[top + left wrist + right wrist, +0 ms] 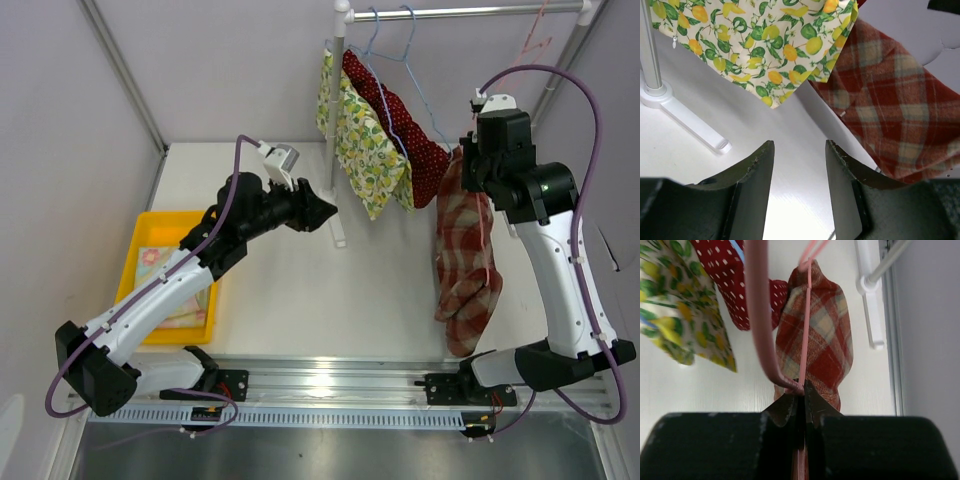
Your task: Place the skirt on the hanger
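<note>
The right gripper (801, 392) pinches the hanger (759, 315) so the plaid skirt (465, 260) dangles free at right; left gripper (799, 147) hovers open, facing it.

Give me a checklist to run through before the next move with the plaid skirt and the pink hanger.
1. Right tool shut on the pink hanger: ok.
2. Plaid skirt hanging below that hanger: ok.
3. Skirt fastened securely: cannot tell.
4. Left tool open and empty: ok.
5. Bare stretch of rail right of the polka-dot garment: ok.
6. Hanger hook over the rail: cannot tell.
</note>
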`<action>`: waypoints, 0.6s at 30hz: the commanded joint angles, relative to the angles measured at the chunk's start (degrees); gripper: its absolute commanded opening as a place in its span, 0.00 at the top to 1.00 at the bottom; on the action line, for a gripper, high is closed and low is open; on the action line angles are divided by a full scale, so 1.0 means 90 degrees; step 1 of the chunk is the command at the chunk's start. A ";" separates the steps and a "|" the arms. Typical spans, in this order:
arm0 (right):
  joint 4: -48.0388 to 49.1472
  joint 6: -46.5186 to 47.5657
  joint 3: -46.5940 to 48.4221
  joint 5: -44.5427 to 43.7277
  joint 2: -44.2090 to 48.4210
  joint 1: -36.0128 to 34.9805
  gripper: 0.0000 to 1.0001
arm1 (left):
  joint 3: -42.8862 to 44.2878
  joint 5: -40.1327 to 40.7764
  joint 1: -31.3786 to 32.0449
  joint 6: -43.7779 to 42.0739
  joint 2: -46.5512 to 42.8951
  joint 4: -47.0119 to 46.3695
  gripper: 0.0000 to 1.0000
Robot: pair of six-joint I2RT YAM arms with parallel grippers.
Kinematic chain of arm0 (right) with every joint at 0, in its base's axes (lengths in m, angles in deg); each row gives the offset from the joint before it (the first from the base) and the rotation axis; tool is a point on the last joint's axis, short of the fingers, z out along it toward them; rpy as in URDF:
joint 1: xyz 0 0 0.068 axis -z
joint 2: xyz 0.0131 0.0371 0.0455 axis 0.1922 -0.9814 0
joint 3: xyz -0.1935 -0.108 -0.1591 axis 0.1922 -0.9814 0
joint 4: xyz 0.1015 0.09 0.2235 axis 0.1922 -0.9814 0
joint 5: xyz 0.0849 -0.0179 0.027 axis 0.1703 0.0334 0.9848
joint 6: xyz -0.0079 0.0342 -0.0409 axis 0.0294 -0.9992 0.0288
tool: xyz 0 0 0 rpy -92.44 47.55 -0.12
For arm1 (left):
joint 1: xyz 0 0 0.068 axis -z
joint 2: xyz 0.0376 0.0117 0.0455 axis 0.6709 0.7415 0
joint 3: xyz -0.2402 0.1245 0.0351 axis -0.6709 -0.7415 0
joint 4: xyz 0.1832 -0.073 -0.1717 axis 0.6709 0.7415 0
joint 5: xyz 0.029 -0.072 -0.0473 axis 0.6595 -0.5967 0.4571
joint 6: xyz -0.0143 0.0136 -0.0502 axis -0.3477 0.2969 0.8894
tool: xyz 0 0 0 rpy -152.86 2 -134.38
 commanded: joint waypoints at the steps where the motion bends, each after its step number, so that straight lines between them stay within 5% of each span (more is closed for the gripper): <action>1: 0.1386 0.0534 0.0025 -0.0017 0.0075 -0.0086 1.00 | 0.0159 -0.0151 -0.0033 -0.0151 -0.0103 -0.0060 0.50; 11: 0.1486 0.0625 0.0668 0.1074 -0.0160 -0.0632 1.00 | 0.0130 -0.0043 -0.0043 -0.0287 -0.0191 0.0086 0.49; 18: 0.1436 0.0409 0.0435 0.0824 0.0162 -0.0692 1.00 | 0.0198 -0.0024 -0.0033 -0.0356 -0.0230 0.0164 0.49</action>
